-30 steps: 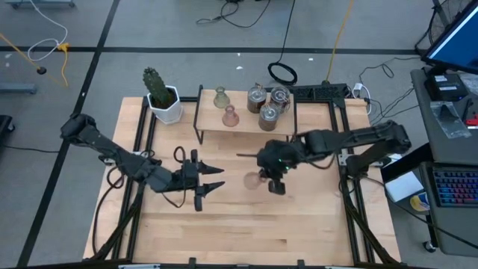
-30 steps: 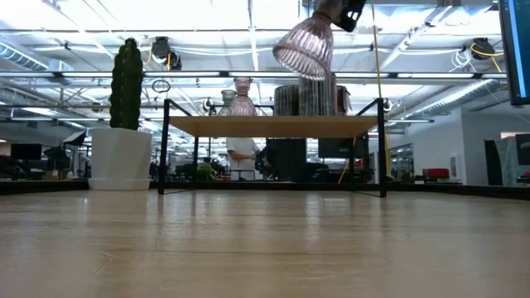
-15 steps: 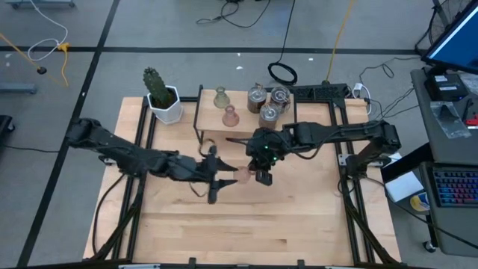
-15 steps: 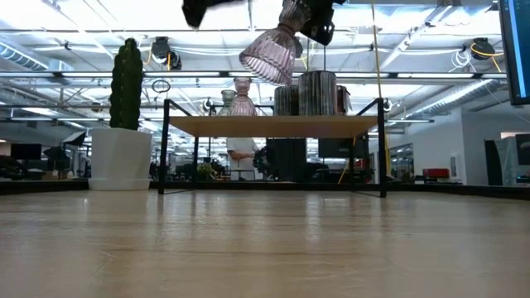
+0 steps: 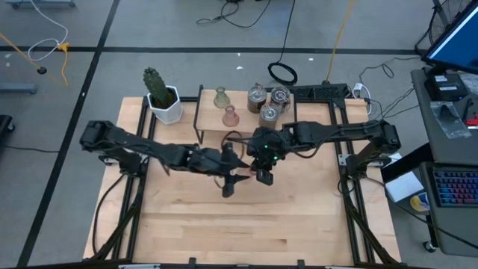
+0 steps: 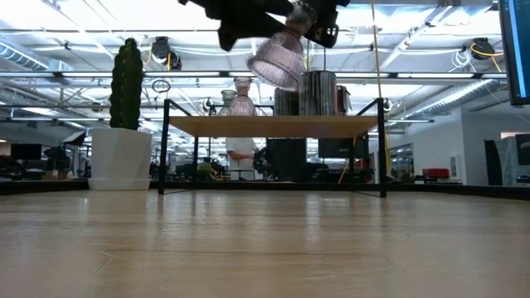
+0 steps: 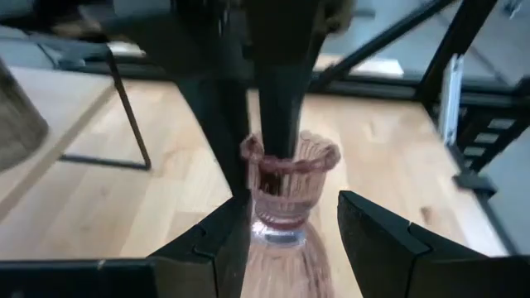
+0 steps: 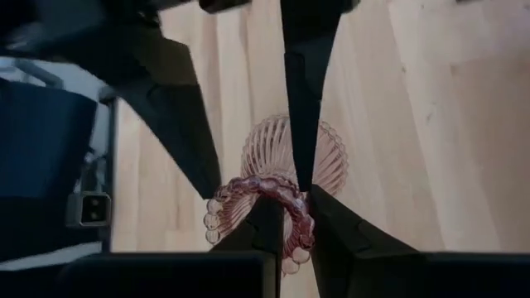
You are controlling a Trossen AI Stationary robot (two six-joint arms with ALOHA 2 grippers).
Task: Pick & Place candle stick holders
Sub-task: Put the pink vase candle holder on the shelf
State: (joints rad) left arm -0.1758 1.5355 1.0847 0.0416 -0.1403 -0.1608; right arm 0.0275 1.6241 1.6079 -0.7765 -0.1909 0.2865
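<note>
- pink holder (image 6: 277, 58) is up in the air over mid-table, in front of the low shelf (image 5: 213, 133), well clear of the table (image 5: 299, 224)
- right gripper (image 8: 287, 217) is clamped on its frilled rim: one finger inside the mouth, one outside, per the right wrist view
- holder hangs tilted in the low view, flared bell end low and toward the cactus side; long axis runs from the pinched rim down-and-out to the bell
- left gripper (image 7: 286, 232) sits with its fingers half apart, straddling the narrow neck just under the rim; left wrist view shows gaps both sides, so it looks not yet in contact
- neck lies between the left jaws, axis roughly across the left gripper's line of sight, bell end below
- both grippers are at the holder; left is the one placed to take it, my read is a handover
- closing needs to land on the neck below the right finger, else the fingers clash
- other holders (image 5: 267, 104) stand on the shelf, cactus (image 5: 160, 91) beside it
</note>
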